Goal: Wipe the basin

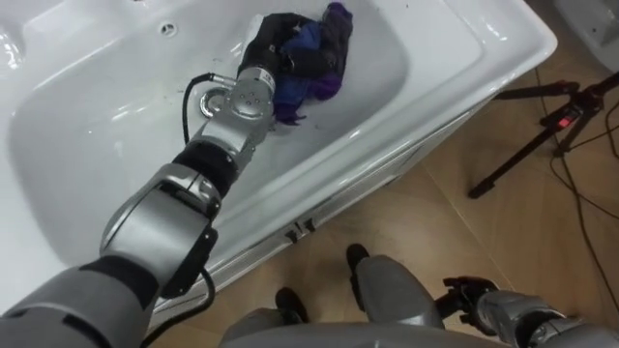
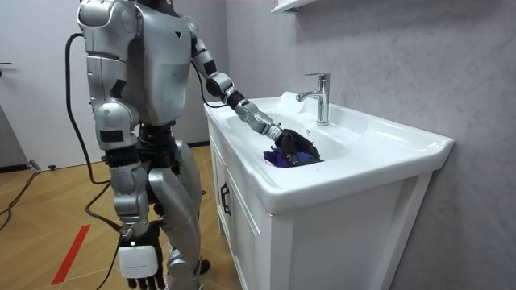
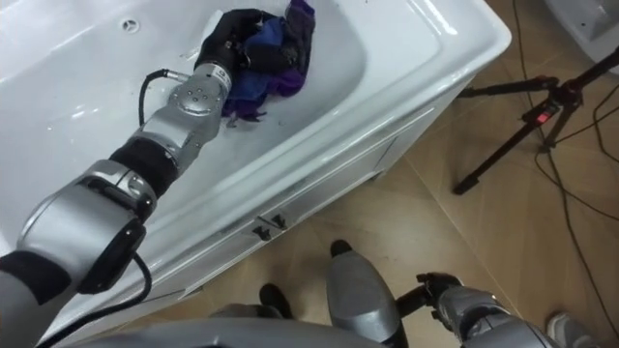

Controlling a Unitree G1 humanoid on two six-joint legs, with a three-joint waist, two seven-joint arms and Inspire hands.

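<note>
Because the left eye view looks almost straight down into the basin (image 1: 488, 43), it gives the best read on the grip. The left hand (image 1: 280, 43) sits in the bowl toward the basin's right end. Its dark fingers are curled into a bunched blue-purple cloth (image 1: 308, 87), i.e. clamped on it, w/ the wad resting on the white bowl floor. The forearm crosses the front edge at a slant. A tripod (image 1: 559, 118) stands on the wood floor off the basin's right corner.

Right eye view: same scene, slightly offset. Cloth and hand are in the same spot in the bowl; I can't make out any dirt or water.

Room view adds what the eye views lack:
- The robot stands upright at the front of the cabinet (image 2: 242, 229), left arm stretched out over the bowl.
- The faucet (image 2: 321, 97) is on the back edge, near the hand but apart from it.
- The right hand (image 2: 139, 262) hangs low beside the leg, fingers loose and straight, holding nothing.

The eye views in turn give the bowl floor from above, which the front rim partly hides in the room view.

Risks, as I judge them:
- The cloth is balled up, so the contact patch is small & strokes may skip the bowl's sides and corners.
- A wet wad could slip from the fingers.
- A wide sweep toward the back edge could knock the faucet.
</note>
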